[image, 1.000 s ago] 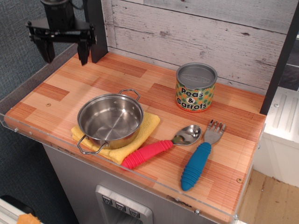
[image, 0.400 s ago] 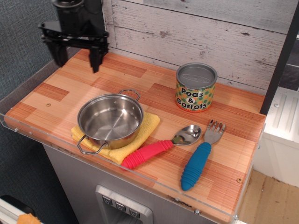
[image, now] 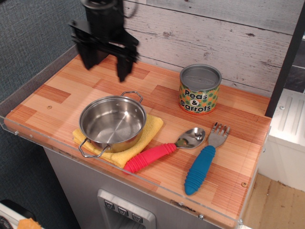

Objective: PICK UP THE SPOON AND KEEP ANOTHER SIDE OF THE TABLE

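Two fingers (image: 124, 69) spread apart above the table (image: 62, 90).

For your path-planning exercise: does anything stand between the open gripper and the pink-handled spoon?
Yes. The steel pot on its yellow cloth sits roughly between the gripper, raised at the back left, and the spoon near the front edge. From above, the spoon is uncovered.

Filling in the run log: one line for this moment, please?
gripper: open, above table back-left | spoon: untouched, front, between pot and fork | phase: approach
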`<action>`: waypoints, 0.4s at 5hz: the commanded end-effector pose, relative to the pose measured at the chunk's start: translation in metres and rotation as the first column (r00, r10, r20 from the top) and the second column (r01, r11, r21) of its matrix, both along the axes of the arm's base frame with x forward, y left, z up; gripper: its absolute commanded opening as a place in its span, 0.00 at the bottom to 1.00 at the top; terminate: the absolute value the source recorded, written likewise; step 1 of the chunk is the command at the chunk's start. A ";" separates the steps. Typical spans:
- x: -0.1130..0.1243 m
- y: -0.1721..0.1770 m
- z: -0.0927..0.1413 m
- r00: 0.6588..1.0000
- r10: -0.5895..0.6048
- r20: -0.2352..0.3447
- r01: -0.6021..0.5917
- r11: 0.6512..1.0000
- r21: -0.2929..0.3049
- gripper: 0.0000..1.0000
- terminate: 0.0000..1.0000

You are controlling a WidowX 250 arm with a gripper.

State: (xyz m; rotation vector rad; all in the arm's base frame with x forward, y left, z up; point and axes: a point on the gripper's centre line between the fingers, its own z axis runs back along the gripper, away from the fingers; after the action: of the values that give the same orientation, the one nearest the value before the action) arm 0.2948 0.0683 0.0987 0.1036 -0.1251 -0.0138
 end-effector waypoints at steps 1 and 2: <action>-0.023 -0.051 -0.001 0.961 -0.274 0.032 0.275 0.961 -0.011 1.00 0.00; -0.031 -0.070 -0.014 0.941 -0.339 0.016 0.339 0.941 -0.008 1.00 0.00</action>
State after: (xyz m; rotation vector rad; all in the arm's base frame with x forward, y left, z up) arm 0.2668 -0.0074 0.0730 0.0637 -0.1142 -0.3582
